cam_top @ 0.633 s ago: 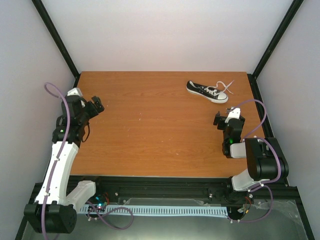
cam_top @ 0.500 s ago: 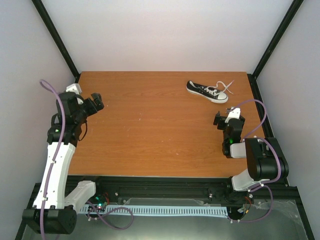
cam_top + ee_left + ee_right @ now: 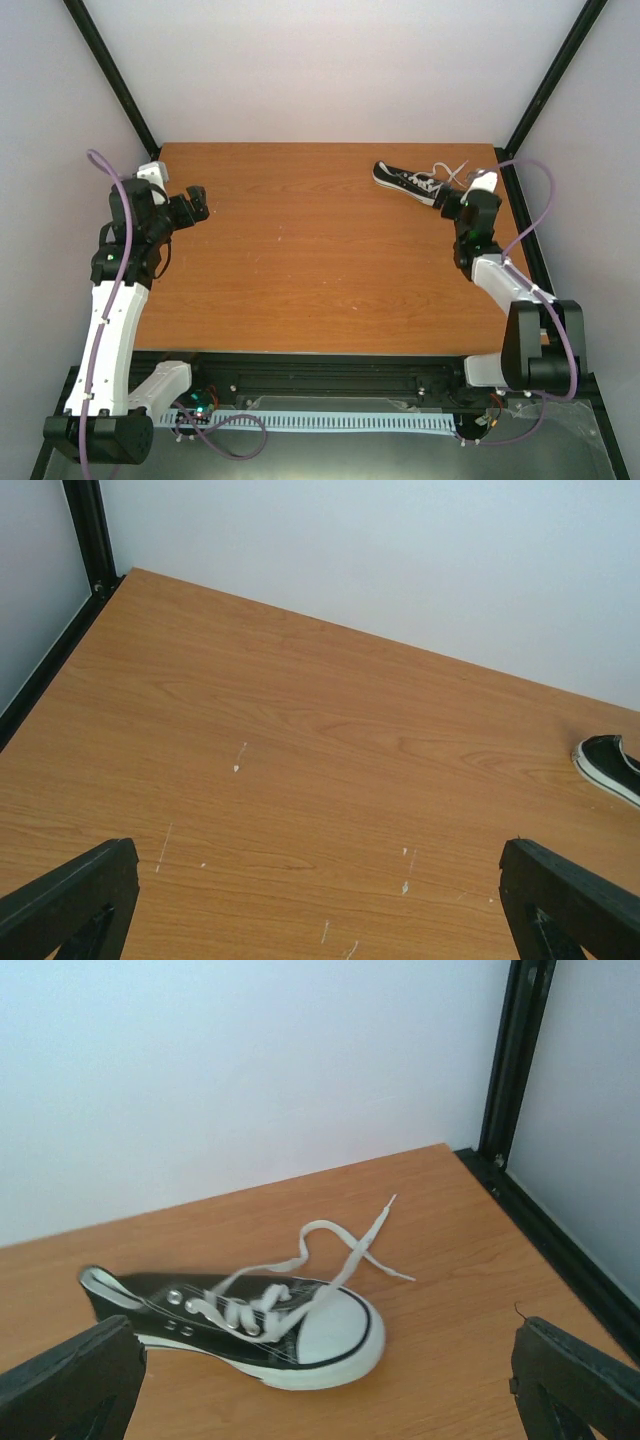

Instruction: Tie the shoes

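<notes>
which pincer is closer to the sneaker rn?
Right. The right pincer sits just beside the sneaker, at its toe; the left pincer is far across the table, near its left edge.

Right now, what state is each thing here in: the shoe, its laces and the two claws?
sneaker: upright on its sole on the table, not held.
laces: untied, loose ends trailing past the toe.
left gripper: open, empty, over bare wood far from the sneaker.
right gripper: open, empty, close to the sneaker's toe.
</notes>
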Robot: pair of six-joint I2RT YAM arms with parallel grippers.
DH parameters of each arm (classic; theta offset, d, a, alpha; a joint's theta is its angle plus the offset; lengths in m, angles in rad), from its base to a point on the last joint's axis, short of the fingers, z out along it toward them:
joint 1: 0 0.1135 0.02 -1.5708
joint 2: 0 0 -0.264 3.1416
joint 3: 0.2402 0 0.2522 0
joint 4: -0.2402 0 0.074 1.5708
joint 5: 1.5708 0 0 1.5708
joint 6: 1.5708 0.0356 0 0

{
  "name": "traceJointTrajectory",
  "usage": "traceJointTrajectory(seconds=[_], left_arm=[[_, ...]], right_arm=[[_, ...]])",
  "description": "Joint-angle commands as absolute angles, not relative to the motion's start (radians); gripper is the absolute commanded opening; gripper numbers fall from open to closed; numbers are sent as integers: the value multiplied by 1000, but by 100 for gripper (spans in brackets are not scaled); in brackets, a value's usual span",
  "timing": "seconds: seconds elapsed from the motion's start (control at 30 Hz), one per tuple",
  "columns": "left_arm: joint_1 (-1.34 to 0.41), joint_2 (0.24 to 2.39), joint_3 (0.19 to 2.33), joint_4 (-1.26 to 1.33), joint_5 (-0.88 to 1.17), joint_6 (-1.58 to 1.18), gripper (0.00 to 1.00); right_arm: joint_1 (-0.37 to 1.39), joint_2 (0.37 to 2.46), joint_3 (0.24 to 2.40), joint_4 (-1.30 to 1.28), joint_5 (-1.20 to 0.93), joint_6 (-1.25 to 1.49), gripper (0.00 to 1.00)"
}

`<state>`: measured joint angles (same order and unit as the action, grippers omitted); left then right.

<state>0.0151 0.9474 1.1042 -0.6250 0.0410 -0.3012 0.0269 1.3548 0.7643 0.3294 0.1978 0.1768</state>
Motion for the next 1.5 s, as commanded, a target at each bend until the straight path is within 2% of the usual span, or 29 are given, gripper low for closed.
traceJointTrajectory(seconds=[0.0, 0.3, 0.4, 0.57, 0.8, 1.1, 1.27, 1.37, 1.47], left_arm=[[18, 951, 1095, -623, 24, -259, 100], [19, 933, 1076, -632, -22, -251, 100], [18, 935, 1066, -632, -5, -250, 100], [19, 938, 1061, -633, 2, -249, 100], [19, 938, 1052, -635, 0, -244, 100], [19, 940, 1051, -641, -16, -244, 100], [19, 933, 1049, -641, -28, -241, 100], [19, 931, 1047, -640, -31, -241, 100], [19, 930, 1044, -641, -28, -239, 100]], right_arm=[[23, 1511, 976, -56, 194, 361, 100], [15, 1900, 1383, -353, 221, 537, 100], [4, 1985, 1448, -381, 179, 586, 100], [-26, 2027, 1439, -378, 171, 677, 100], [-150, 2046, 1291, -151, -158, 756, 100], [-163, 2105, 1317, -85, -302, 751, 99], [-164, 2160, 1363, -70, -389, 756, 91], [-163, 2181, 1369, -40, -436, 770, 76], [-164, 2195, 1362, 1, -470, 795, 57]])
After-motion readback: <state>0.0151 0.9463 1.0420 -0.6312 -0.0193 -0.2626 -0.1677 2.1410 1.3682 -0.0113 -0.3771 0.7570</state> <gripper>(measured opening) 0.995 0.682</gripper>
